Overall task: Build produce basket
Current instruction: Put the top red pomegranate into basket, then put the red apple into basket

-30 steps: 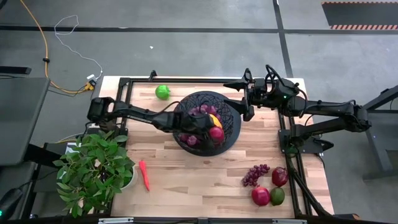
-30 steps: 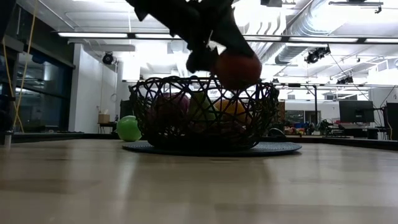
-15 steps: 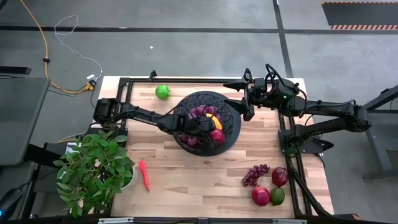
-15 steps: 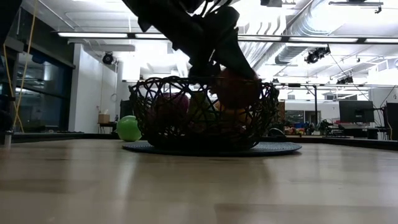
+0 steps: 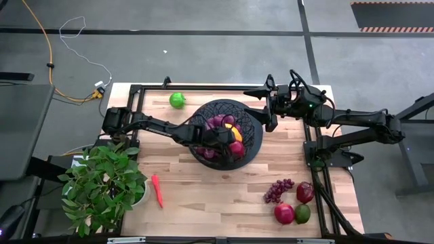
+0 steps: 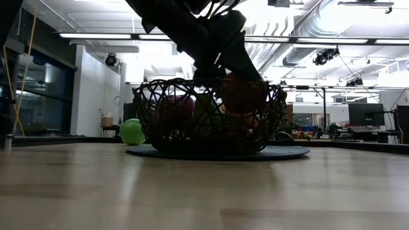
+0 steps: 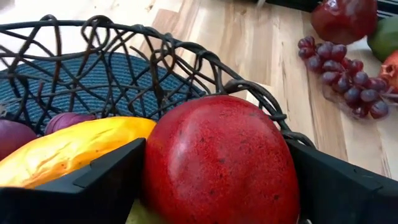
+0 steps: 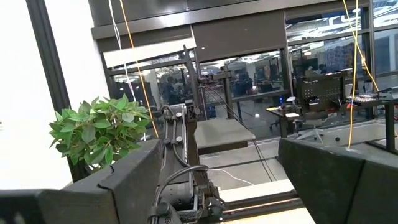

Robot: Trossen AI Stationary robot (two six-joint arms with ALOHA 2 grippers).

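**Red fruit lowered into the basket**

Since 1 second ago the left gripper [image 5: 230,144] has come down from above the rim, carrying the red fruit [image 7: 217,163] inside the basket [image 5: 252,129]. Its 2 fingers [image 7: 93,180] are clamped on either side of the fruit, which sits just beside a yellow-orange mango [image 7: 68,149] and purple pieces already inside. The basket stands on a round blue mat [image 6: 287,152] mid-table.

The right gripper [image 5: 270,102] waits at the basket's far right edge, fingers spread wide apart and empty.

On the table outside: a green fruit [image 5: 177,100], a slim pepper [image 5: 157,190], a grape bunch [image 5: 278,190], and 3 more fruits [image 5: 298,205]. A potted plant [image 5: 102,186] stands at the left corner.
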